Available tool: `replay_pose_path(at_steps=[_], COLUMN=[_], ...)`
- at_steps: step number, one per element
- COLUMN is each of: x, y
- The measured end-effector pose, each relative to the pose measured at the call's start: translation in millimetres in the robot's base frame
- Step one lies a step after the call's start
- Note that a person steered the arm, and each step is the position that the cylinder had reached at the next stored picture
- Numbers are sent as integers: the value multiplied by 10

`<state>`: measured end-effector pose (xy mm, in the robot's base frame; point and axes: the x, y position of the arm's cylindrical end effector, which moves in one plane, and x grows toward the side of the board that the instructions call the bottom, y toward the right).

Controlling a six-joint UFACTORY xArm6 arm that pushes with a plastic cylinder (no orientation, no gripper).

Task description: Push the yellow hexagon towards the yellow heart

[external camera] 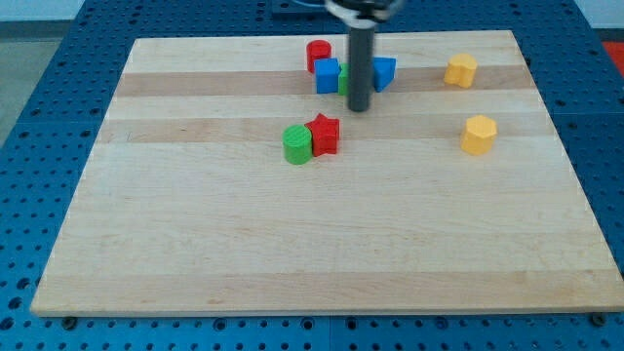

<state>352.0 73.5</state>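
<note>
A pale wooden board (322, 253) lies evenly lit on a blue perforated table (39, 117).

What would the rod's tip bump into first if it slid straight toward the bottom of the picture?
Probably nothing. My tip stands just below the blue blocks, and the red star-shaped block with the green round block lies a little to the view's left of that line. The wooden board looks free beyond, though depth is uncertain.

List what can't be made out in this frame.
- Green block: mostly hidden behind the rod; shape unreadable.
- Blue block at the rod's right: partly covered by the rod.
- Arm above my tip: cut off by the view's top.
</note>
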Motion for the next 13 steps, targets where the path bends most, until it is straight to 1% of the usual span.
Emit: replay_pose_path(at_steps=[1, 2, 3, 4, 5, 6, 7, 9, 10, 11, 12, 13], x=[243, 895, 1339, 1395, 1403, 1224, 760, 240, 649, 1421, 1239, 923], y=[475, 426, 492, 1208, 1261, 1213, 1080, 879, 867, 1107, 1630, 1618])
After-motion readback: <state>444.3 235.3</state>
